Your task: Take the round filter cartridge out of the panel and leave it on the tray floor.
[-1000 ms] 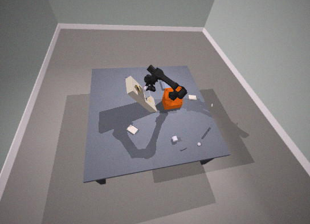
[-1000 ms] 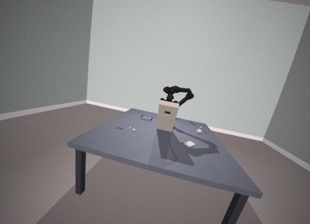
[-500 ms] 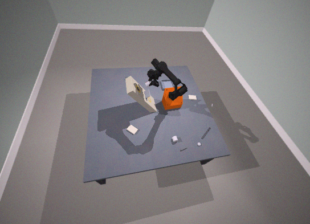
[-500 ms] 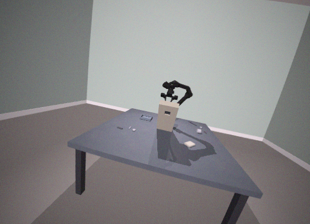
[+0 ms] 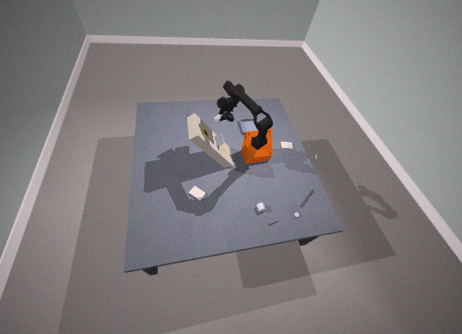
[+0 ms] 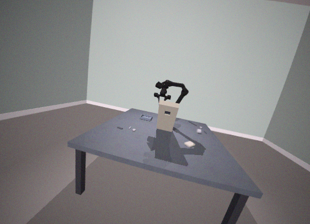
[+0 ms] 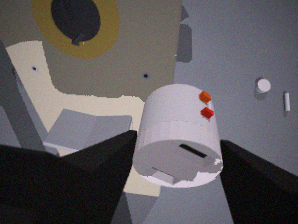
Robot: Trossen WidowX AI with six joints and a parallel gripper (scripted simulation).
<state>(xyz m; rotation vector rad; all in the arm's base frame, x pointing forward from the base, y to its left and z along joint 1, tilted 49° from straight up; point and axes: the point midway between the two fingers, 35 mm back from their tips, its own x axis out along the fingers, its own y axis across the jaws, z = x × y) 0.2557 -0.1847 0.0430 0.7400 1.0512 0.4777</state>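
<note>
Smooth white cylindrical cartridge [image 5: 217,117] [image 7: 176,135], slotted face, gripped in black hand [image 5: 222,117] [image 6: 162,99] [image 7: 177,143]; flat beige panel [image 5: 209,145] [image 6: 167,119] [image 7: 115,75] near

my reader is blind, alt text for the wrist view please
The pincer grips a white cartridge with two face slots and orange and red side marks, clear of the beige panel behind.

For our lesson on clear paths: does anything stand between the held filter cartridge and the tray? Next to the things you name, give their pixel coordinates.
Nothing visible does. The cartridge [image 5: 216,117] [image 7: 175,120], clamped in the gripper [image 7: 177,143], is out of the panel [image 5: 193,129] [image 6: 166,118] [image 7: 120,75]; the tray [image 5: 241,127] [image 6: 146,119] looks reachable past it.
</note>
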